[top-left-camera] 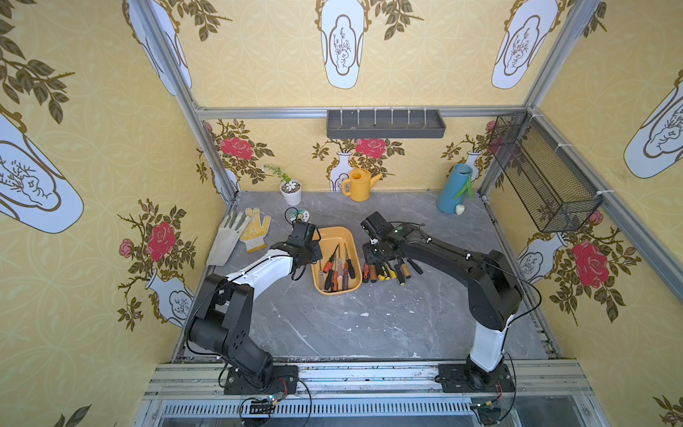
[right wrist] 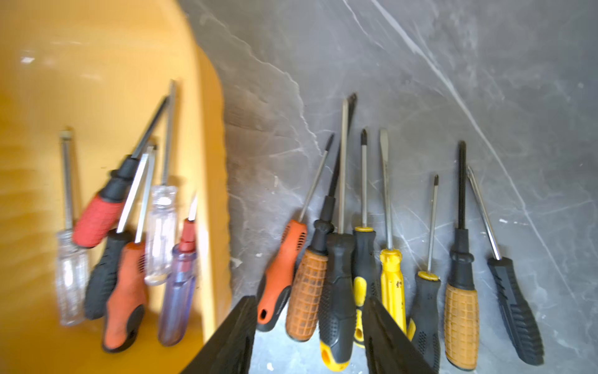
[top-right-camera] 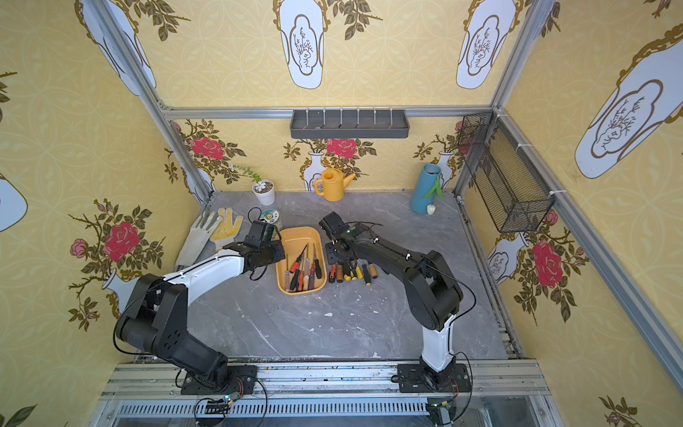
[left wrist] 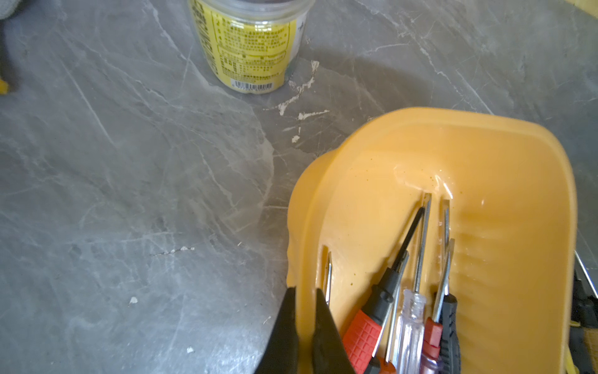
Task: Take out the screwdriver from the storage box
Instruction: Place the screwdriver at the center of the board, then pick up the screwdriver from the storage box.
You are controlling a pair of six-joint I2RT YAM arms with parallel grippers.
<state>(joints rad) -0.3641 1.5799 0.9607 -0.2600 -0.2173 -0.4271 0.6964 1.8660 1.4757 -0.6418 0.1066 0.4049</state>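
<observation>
We judge a screwdriver to be a light, rigid thing: a thin, slick steel shaft on a fatter handle. The ribbed rubber handles should grip well. The smooth clear plastic ones look more likely to slip. The handle, near where it meets the shaft, seems the best place to hold.

The storage box (top-left-camera: 332, 238) sits mid-table, between the two arms. Several screwdrivers (top-left-camera: 338, 270) lie in its near half, handles near, tips far, and its far half is bare. They overlap: the red-and-black-handled one (right wrist: 100, 217) lies slanted across a clear-handled one (right wrist: 69, 275), so lifting one may drag its neighbours. The red-and-black-handled one lies on top and looks the easiest to take.

The left gripper (left wrist: 306, 291) is clenched on the box's left wall, one finger inside and one outside. That should keep the light tub from sliding.

The right gripper (right wrist: 310, 299) is released and holds nothing. It hangs over the handles of a row of screwdrivers (top-left-camera: 384, 271) lying on the grey table (top-left-camera: 332, 325), just right of the box.
</observation>
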